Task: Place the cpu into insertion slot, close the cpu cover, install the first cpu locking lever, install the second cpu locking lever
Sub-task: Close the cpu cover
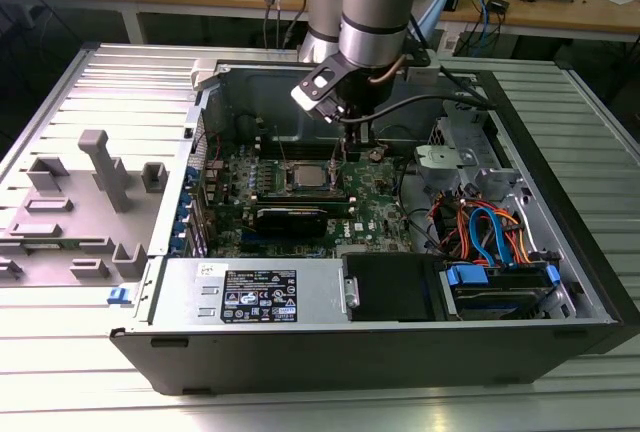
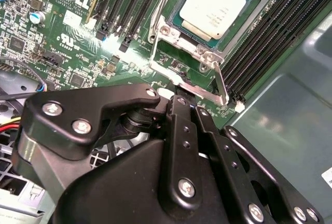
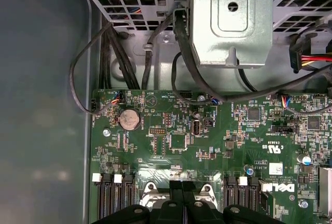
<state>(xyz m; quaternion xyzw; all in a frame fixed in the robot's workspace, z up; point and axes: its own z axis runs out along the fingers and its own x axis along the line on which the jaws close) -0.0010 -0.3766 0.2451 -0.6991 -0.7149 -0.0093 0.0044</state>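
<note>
The small square cpu with the silver-grey metal top lies flat in the insertion slot, a dark socket with a grey metal rim. The socket sits in the middle of the green motherboard, inside the open black computer case. The placing step therefore looks done.

In the exterior view the black gripper hangs just to the exterior view's right of the socket. The cpu cover, a thin silver-grey frame plate with a square cut-out, seems to stand up open at the socket edge nearest the gripper, and does not lie on the chip. In the second wrist view the gripper's fingers are together with nothing visible between them. Their tips are just beside the upper edge of the cover, but it is not possible to tell whether they touch it.

The danger is in the push:
- If the tips press away from the middle, the thin plate may slip off them or twist at its hinge.
- If the plate comes down crooked, it could press on one corner of the chip and harm the contacts below.
- If the gripper goes too low, the fingers could hit the long black memory slots beside the socket.
</note>
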